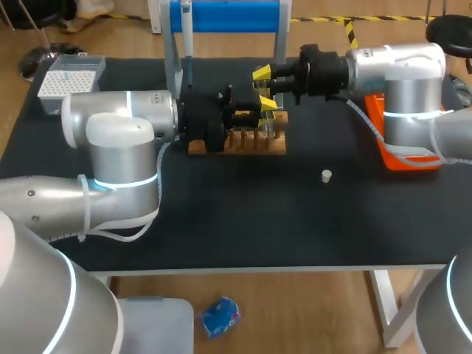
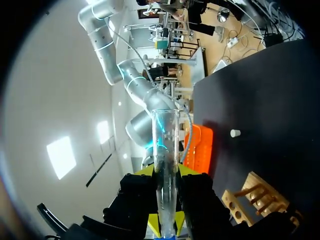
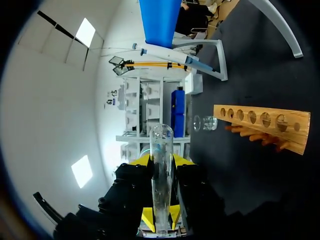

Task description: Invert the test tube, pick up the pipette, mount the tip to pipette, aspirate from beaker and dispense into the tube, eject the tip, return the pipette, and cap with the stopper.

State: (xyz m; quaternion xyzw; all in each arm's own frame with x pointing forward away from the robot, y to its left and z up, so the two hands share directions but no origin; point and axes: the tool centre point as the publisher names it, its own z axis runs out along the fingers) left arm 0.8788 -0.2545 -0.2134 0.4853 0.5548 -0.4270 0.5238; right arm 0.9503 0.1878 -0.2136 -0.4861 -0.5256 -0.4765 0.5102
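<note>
A clear glass test tube [image 2: 165,150] lies level above the wooden rack [image 1: 243,144], and both grippers hold it. My left gripper [image 1: 267,103] comes in from the left, its fingers pressed against both sides of the tube; the tube's open mouth points away from them. My right gripper [image 1: 262,74] comes in from the right and is shut on the same test tube [image 3: 162,165], whose rounded end sticks out past its fingers. A small white stopper [image 1: 326,175] lies on the black mat to the right of the rack. A glass beaker [image 3: 205,122] stands off the rack's end.
The blue pipette stand [image 1: 225,15] rises behind the rack. A white tip box [image 1: 70,77] sits at the back left. An orange tray [image 1: 398,147] lies under my right arm. Bare mat stretches along the table's front.
</note>
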